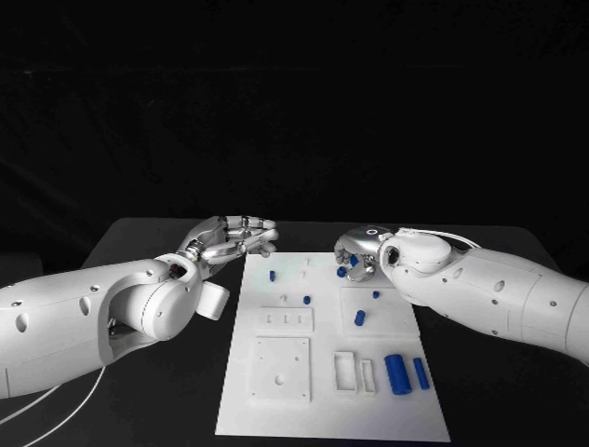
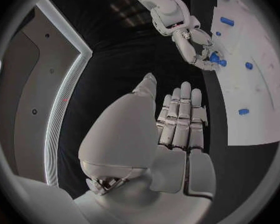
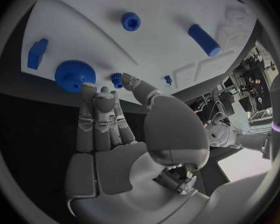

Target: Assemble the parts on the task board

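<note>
Head view: white flat board [image 1: 332,424] lies lengthwise at six o'clock, between both hands. Right hand [image 1: 358,253], nearer the parts, reaches over its one o'clock corner by a small toothed blue gear [image 3: 74,75]; whether it grips anything I cannot tell. Left hand [image 1: 231,237], at eleven o'clock, is empty, fingers apart.

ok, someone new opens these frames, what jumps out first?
The long white plastic task board on the black table, dotted with small blue parts, notably two blue cylinders near its front right. Then the two silver robot hands at its far end: the right robot hand over a blue toothed gear, the left robot hand off the board's left edge.
</note>
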### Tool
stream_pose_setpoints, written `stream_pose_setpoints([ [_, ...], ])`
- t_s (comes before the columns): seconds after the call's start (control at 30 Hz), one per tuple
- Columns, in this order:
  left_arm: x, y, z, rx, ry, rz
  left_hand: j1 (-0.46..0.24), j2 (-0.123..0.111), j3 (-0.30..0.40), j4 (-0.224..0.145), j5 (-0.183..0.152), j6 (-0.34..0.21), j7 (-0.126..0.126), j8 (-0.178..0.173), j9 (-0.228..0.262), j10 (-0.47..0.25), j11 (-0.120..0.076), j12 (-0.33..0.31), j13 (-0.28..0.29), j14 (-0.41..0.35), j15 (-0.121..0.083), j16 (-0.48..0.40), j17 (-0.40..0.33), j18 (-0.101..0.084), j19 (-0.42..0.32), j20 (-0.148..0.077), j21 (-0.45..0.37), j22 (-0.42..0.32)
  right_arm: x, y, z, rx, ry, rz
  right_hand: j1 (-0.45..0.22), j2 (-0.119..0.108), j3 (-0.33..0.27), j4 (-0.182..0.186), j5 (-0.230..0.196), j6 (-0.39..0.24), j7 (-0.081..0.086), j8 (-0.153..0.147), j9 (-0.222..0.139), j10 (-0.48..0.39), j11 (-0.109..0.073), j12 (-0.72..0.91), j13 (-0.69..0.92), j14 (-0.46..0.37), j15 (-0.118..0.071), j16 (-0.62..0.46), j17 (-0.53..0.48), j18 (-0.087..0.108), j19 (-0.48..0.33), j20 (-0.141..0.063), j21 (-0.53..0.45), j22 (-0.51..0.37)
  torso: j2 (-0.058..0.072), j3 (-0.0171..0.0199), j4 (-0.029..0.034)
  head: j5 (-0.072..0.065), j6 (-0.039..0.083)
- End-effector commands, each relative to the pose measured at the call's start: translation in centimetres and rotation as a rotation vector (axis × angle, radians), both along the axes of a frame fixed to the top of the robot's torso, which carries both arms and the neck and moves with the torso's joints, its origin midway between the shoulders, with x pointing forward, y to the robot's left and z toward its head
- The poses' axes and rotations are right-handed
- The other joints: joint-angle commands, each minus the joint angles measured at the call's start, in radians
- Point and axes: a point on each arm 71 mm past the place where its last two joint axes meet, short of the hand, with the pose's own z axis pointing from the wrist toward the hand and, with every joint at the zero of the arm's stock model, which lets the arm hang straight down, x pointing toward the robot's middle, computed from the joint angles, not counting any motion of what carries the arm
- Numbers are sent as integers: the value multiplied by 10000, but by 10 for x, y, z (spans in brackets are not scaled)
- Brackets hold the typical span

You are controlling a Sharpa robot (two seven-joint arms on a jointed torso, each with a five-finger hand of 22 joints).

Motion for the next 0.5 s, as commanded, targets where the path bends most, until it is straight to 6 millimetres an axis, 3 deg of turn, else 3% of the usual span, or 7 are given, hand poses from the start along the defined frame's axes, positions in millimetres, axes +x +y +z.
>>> stream_pose_setpoints([
  [0.03,-1,-3,4,-106,-249,-191,-131,4,42,7,-51,-69,249,-64,-10,-23,7,-69,-8,-4,67,-48,18,10,-42,-2,-33,-14,0,1,0,-154,-166,-20,-44,23,48,10,-68,72,23,-67,9,11,-16,-5,-15,-67,-11,34,-12,260,143,-192,67,178,90,-2,28,-17,22],
  [0.5,0,-3,4,-93,-209,-215,-134,8,63,5,-45,-55,250,-58,-4,1,4,-75,-1,13,62,-55,33,14,-35,-6,-30,-14,0,3,-3,-205,-170,-17,-182,27,206,19,-190,218,37,-39,34,255,-88,82,44,-95,-79,99,-111,260,113,-180,124,182,227,-6,71,-36,4],
])
